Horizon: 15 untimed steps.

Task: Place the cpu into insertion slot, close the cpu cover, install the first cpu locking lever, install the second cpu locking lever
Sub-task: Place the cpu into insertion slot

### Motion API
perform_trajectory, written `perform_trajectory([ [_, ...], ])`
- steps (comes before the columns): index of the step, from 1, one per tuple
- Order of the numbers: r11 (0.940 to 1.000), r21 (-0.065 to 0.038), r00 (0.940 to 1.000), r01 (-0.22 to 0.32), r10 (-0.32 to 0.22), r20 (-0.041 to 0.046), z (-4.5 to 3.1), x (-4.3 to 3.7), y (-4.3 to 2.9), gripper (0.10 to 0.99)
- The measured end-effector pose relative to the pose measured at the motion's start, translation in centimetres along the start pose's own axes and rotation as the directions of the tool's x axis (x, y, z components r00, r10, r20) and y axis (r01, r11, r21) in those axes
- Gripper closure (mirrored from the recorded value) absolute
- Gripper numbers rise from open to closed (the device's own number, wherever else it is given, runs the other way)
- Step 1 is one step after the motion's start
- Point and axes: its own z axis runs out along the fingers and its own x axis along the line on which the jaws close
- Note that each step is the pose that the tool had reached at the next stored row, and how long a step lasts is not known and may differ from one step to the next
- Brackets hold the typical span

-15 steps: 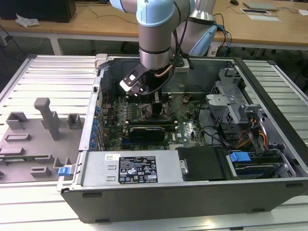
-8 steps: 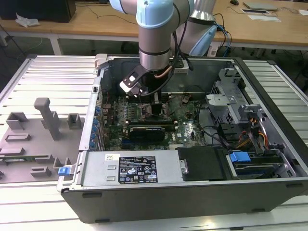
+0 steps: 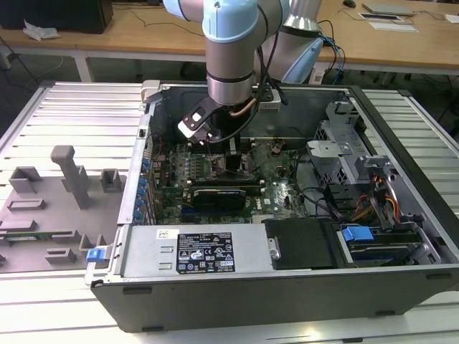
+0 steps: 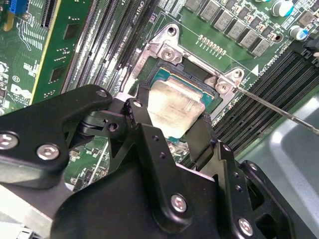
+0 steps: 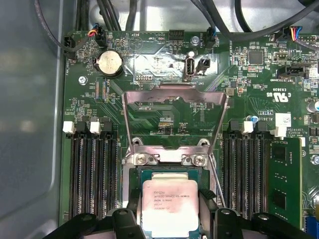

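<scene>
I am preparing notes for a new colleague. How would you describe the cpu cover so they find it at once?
Inside the open computer case, find the green motherboard. Between its two banks of black memory slots, next to the cpu, the cpu cover stands swung open. It alone is a thin silvery frame with a large window.

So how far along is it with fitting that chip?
Nothing is finished yet. The gripper holds the cpu by two edges at the insertion slot; full seating is unclear. Remaining: the cpu cover stands open, and one locking lever sticks out unlatched.
</scene>
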Motion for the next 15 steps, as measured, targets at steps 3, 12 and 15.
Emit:
perform_trajectory([
  [3, 1.0, 0.0, 1.0, 0.0, 0.0, 0.0, 0.0, 0.0, 0.0, 0.475],
  [12, 1.0, 0.0, 1.0, 0.0, 0.0, 0.0001, -0.64, 0.0, 0.03, 0.412],
  [15, 1.0, 0.0, 1.0, 0.0, 0.0, 0.0002, -0.94, 0.01, 0.06, 0.412],
])
